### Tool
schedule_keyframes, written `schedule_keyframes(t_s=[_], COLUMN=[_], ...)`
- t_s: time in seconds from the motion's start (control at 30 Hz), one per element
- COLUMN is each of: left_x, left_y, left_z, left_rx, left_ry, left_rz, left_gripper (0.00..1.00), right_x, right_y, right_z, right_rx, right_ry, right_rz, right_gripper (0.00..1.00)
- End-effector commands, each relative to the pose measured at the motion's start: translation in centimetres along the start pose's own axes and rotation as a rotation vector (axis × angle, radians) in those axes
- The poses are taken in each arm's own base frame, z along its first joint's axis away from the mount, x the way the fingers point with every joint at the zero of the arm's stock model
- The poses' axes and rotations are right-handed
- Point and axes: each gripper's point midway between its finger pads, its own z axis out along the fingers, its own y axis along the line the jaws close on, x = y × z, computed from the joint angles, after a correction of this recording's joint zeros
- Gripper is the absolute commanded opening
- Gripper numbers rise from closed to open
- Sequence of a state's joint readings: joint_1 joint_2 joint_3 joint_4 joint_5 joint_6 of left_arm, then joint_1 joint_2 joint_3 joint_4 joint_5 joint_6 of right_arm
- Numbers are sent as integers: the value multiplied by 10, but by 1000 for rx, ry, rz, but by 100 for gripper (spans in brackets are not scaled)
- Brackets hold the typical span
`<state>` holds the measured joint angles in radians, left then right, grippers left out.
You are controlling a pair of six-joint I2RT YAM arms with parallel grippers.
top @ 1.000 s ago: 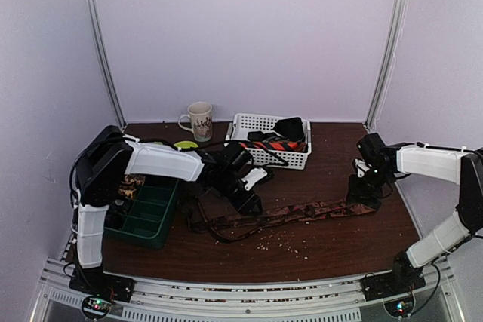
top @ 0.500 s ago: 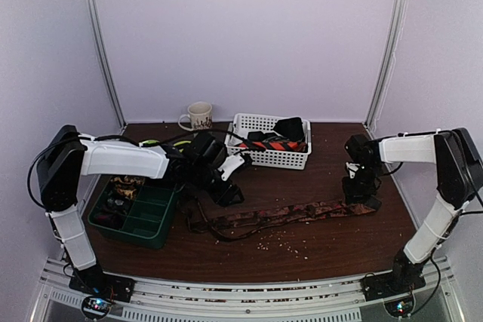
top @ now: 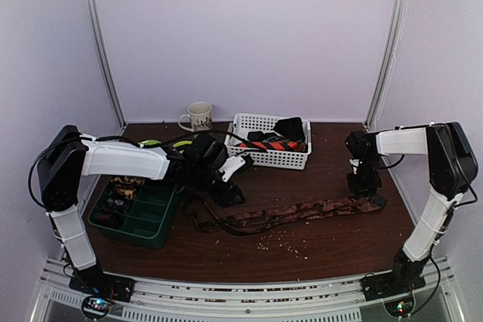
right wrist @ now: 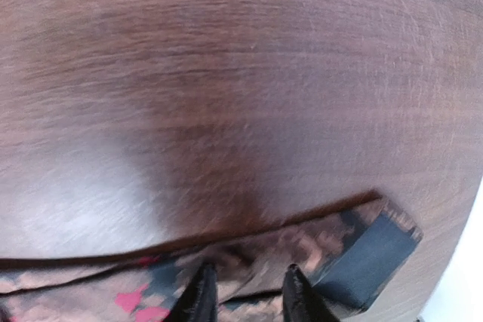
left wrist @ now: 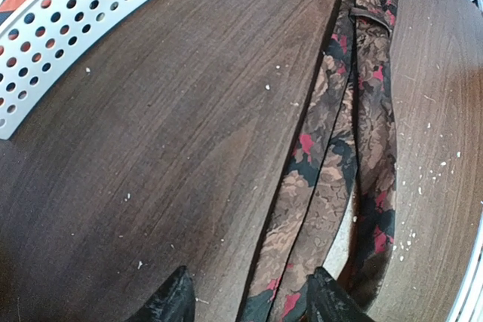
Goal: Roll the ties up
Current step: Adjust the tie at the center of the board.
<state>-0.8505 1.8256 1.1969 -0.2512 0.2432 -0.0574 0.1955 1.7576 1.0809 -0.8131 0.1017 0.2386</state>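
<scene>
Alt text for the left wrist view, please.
A brown floral tie with red patches lies doubled on a dark wooden table, running from between the fingertips of the open left gripper at the bottom to the top right. A white perforated basket crosses the top-left corner; pale crumbs dot the wood.

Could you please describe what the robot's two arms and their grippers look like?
Both the left arm and right arm have smooth white shells on the long links, with chunky black joints. Thin black cables loop along the left arm. The left gripper and right gripper each end in two dark, tapered fingers. No markings are legible.
</scene>
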Motion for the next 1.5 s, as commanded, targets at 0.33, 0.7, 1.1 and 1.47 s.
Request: schedule_keyframes(t_s=[0.33, 0.7, 1.1, 1.47], left_x=[12, 34, 47, -18], left_y=[-35, -73, -76, -18], left_z=[28, -15, 36, 4], left_rx=[136, 76, 33, -436], left_ry=[52, -8, 110, -40], left_rz=[106, 522, 706, 681], left_gripper=[49, 50, 44, 0], right_x=[8, 13, 34, 38], right_y=[81, 132, 124, 112], right_z=[-87, -89, -26, -15], right_rx=[-649, -777, -631, -577], right_ry=[-235, -194, -85, -60], right_rz=[194, 121, 116, 108], right_gripper=[45, 43, 38, 36])
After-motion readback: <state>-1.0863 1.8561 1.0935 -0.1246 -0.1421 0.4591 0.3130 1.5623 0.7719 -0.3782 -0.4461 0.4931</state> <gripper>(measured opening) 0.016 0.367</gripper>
